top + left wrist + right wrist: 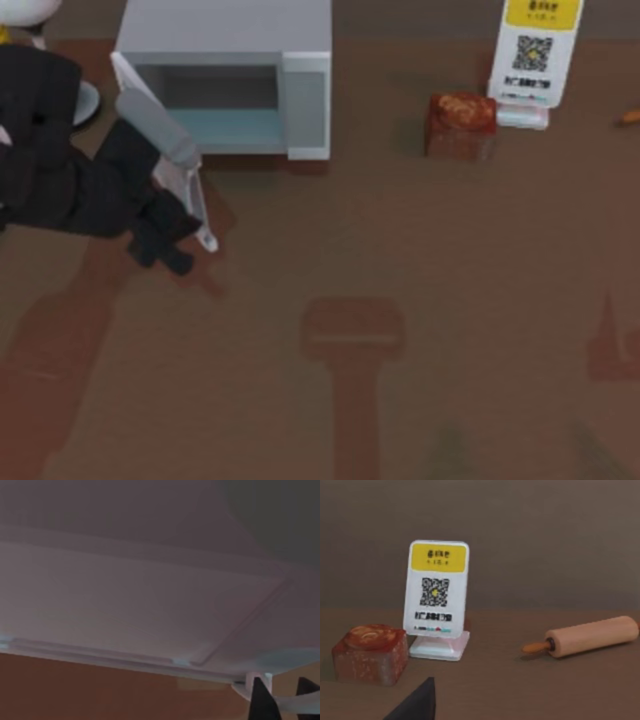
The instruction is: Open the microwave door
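Observation:
The silver-grey microwave (225,25) stands at the back left with its cavity and pale bluish floor (235,128) exposed. The microwave door (150,115) is swung out toward the front left, roughly square to the microwave's front. My left gripper (178,250) is at the door's free edge, shut on the pale handle strip (207,238). In the left wrist view the door (150,605) fills the frame, and the handle (295,704) runs between the dark fingertips (262,702). Only a dark part of my right gripper (420,705) shows, in the right wrist view.
A red-brown block with an orange top (462,125) sits right of the microwave, beside a white and yellow QR-code sign (535,50). A wooden rolling pin (592,636) lies at the far right edge. The narrow control panel (307,105) faces forward.

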Motion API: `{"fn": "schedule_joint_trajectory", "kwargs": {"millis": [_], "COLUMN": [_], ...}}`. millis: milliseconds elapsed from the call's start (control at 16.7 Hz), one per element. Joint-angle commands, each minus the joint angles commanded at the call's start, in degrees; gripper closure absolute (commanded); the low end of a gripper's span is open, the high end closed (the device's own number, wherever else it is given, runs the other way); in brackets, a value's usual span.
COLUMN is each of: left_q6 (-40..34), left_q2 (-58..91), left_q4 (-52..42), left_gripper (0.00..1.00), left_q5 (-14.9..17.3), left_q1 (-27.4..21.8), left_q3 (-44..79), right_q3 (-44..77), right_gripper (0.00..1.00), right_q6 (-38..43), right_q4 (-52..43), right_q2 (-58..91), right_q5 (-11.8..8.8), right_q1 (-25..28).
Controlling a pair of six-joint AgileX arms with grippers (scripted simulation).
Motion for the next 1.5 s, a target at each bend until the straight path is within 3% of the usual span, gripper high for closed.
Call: {"fn": "schedule_joint_trajectory", "kwargs": {"millis": [540,1500], "left_q6": [7.79,7.85], "left_q2": [0.36,0.38], "left_q4": [-4.05,-4.11], "left_gripper": [1.00,1.00], "left_q5": [4.41,4.44], "left_q1": [3.33,3.37], "left_q3": [0.97,0.95], "right_q3": [0.00,0.00], "right_gripper": [0.00,0.00], "right_q6": [0.00,0.00], "right_q4": [0.00,0.00], "right_q2": [0.00,0.00], "right_q5": [0.00,0.00], "right_q1": [0.00,0.00]}}
